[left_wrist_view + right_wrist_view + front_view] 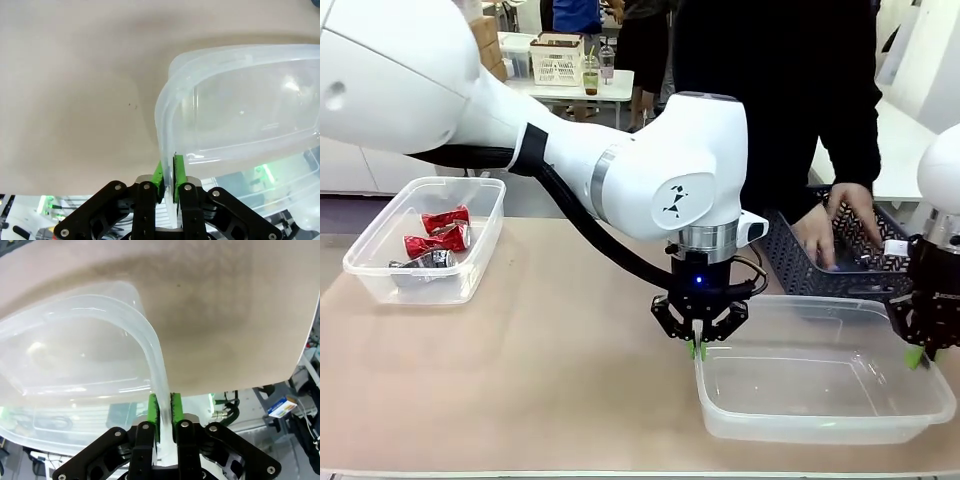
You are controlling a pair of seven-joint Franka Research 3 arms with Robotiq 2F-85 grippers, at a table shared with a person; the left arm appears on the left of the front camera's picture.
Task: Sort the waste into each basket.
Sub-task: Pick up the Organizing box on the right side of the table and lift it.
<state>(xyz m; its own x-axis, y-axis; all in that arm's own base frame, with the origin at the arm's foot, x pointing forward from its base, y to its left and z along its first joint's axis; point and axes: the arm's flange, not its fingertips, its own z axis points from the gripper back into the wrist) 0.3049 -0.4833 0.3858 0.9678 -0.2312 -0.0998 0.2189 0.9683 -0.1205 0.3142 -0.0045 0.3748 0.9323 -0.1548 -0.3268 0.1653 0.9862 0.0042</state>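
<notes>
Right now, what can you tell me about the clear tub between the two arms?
The tub is clear, colourless plastic, rectangular with rounded corners and a lipped rim, and looks empty. It is upright at the right side of the table, nearer the robot than a dark basket. The left gripper pinches the rim at its left end, the right gripper at its right end. Whether it rests on the table or is lifted I cannot tell.

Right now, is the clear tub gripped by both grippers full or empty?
Empty: through the clear plastic tub only its bare bottom shows, with nothing inside. The left gripper and right gripper pinch its rim.
</notes>
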